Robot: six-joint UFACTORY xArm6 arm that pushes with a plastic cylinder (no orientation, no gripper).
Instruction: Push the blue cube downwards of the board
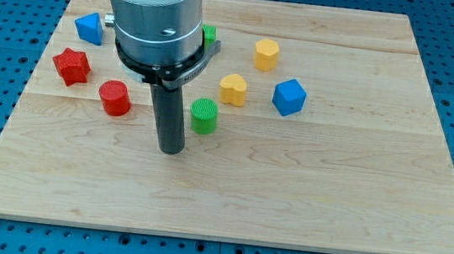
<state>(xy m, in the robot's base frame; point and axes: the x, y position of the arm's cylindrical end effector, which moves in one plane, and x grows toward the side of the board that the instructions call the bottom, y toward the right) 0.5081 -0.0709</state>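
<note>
The blue cube (289, 97) sits right of the board's centre, in the upper half. My tip (172, 150) rests on the board well to the cube's left and a little lower, just left of and below a green cylinder (204, 115). The tip touches no block. The arm's grey body hides part of the board's upper left.
A yellow heart-shaped block (233, 89) lies left of the blue cube, a yellow hexagonal block (267, 54) above it. A red cylinder (115, 98), a red star (71, 66) and a blue triangular block (90, 28) lie at the left. Another green block (209, 35) peeks out beside the arm.
</note>
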